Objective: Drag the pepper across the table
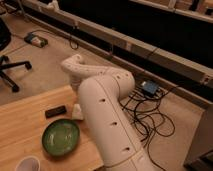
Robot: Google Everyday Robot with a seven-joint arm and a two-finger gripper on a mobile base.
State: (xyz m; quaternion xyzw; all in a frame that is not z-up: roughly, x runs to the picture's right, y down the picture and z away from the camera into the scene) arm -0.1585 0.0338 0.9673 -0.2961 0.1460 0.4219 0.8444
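The light wooden table (25, 125) fills the lower left. The pepper does not show; it is hidden or out of view. My white arm (107, 115) reaches from the lower right over the table's right edge and bends down at its elbow (75, 70). The gripper is hidden behind the arm, somewhere near the table's right edge. A pale beige block (77, 112) peeks out beside the arm. A black rectangular bar (55, 111) lies just left of it. A green plate (61, 136) sits in front of the bar, apparently empty.
A pale cup (27, 164) stands at the table's front edge. An office chair (7, 62) is on the floor at left. Cables (150, 112) and a small blue box (149, 88) lie on the floor at right. A dark shelf wall (150, 30) runs behind.
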